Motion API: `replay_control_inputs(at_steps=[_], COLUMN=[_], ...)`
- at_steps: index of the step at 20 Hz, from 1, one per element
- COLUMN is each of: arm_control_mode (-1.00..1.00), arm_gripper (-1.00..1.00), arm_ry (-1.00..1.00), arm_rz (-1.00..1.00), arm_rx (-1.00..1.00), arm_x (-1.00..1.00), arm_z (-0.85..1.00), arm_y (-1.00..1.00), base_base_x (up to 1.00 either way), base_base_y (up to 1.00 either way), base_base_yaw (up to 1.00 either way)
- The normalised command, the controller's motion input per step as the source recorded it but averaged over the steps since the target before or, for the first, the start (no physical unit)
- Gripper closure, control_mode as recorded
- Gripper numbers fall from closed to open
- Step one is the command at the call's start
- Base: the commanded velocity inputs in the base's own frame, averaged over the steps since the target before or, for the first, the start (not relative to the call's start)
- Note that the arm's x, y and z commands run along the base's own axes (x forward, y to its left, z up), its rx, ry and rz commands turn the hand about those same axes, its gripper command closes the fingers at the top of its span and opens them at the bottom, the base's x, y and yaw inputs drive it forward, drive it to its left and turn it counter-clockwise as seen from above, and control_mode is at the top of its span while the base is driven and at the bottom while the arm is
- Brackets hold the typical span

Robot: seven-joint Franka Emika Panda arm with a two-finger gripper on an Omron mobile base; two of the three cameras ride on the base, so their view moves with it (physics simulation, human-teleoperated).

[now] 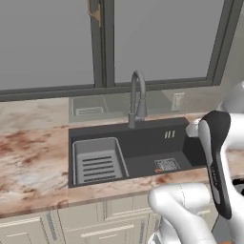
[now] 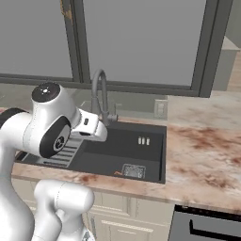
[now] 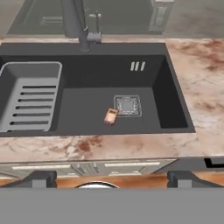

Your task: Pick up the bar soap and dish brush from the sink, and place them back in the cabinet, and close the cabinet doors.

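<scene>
The bar soap is a small reddish-brown block lying flat on the floor of the dark sink, just left of the square drain. In the base views the bar soap shows as a thin orange sliver near the basin's front wall. My gripper hangs open above the sink's front edge, its fingertips wide apart with nothing between them. It sits well above and in front of the soap. The dish brush is out of view; the cabinet and the cabinet doors are in view below the counter.
A pale slotted rack fills the sink's left end. The tall curved faucet rises at the back rim below a large window. Marbled counter runs on both sides, cream drawers below, a dark appliance at the lower right.
</scene>
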Motion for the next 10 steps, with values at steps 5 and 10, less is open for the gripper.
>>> replay_control_inputs(at_steps=[5, 10], arm_control_mode=[-1.0, -1.0], arm_gripper=[-1.0, -1.0], arm_ry=[0.12, 0.15], arm_rz=[0.0, 0.0], arm_rx=[0.0, 0.0], arm_x=[0.09, 0.02], arm_z=[-0.03, 0.0], arm_y=[-0.01, 0.0], base_base_x=[0.0, 0.0], base_base_y=[0.0, 0.0], base_base_yaw=[0.0, 0.0])
